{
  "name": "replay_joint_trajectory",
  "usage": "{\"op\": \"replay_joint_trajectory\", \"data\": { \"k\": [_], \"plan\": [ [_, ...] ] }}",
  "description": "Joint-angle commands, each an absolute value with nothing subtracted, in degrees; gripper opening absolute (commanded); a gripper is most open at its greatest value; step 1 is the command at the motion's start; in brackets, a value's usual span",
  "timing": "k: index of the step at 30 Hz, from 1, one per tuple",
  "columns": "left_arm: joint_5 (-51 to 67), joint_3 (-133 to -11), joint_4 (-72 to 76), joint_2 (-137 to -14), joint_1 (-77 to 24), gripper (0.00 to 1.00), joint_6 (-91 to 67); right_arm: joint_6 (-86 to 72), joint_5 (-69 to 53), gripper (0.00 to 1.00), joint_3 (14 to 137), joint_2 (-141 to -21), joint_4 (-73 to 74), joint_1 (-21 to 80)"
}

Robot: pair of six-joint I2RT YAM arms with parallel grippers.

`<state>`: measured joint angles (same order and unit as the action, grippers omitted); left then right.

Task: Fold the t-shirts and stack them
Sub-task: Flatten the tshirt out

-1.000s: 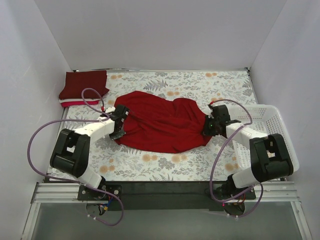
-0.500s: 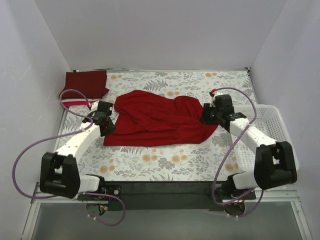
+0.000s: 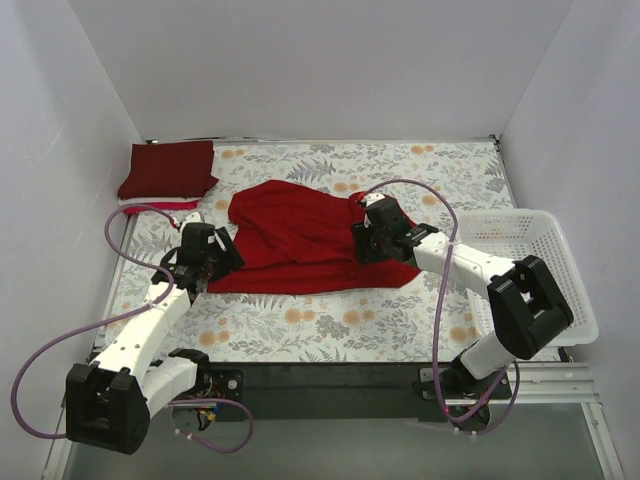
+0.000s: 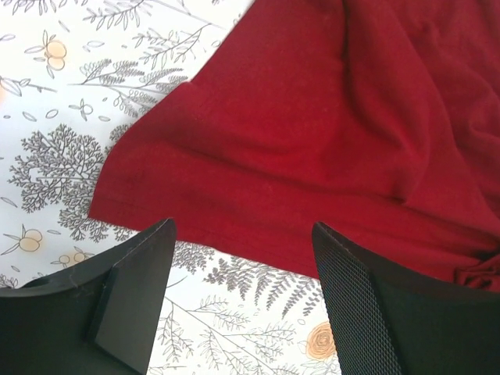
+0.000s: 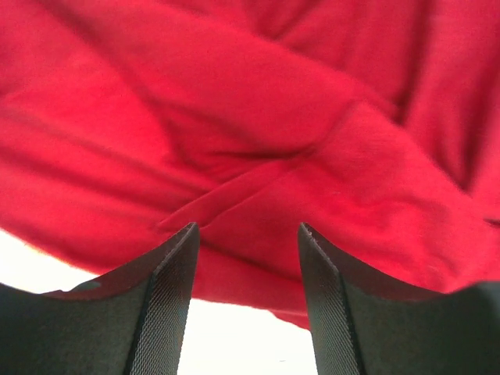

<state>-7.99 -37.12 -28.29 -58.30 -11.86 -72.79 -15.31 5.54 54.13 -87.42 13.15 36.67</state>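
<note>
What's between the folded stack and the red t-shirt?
Nothing: only a bare strip of floral tablecloth separates the folded stack from the red t-shirt, per the top external view.

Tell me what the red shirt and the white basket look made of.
The red shirt looks like soft matte knit cloth, probably cotton: it lies in loose folds, with a stitched hem in the left wrist view. The basket looks like rigid white plastic, molded in an open lattice.

place: robot lab cell | cues: white enclosure walls (image 3: 300,70), floral table cover (image 3: 420,165), metal rail (image 3: 570,378) carrying arms
</note>
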Motion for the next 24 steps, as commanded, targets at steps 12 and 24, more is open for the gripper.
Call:
{"op": "replay_joint_trajectory", "data": {
  "k": [12,24],
  "plan": [
    [-9.3,-35.9,-25.1,-54.8,-12.1,0.69,-71.9,-20.4,24.8,0.60,65.5,-98.6,15.5,36.9],
    [-9.1,-35.9,-25.3,-55.0,-12.1,0.69,-71.7,-21.0,31.6,0.48,68.3,-103.2,17.2,36.7]
  ]
}}
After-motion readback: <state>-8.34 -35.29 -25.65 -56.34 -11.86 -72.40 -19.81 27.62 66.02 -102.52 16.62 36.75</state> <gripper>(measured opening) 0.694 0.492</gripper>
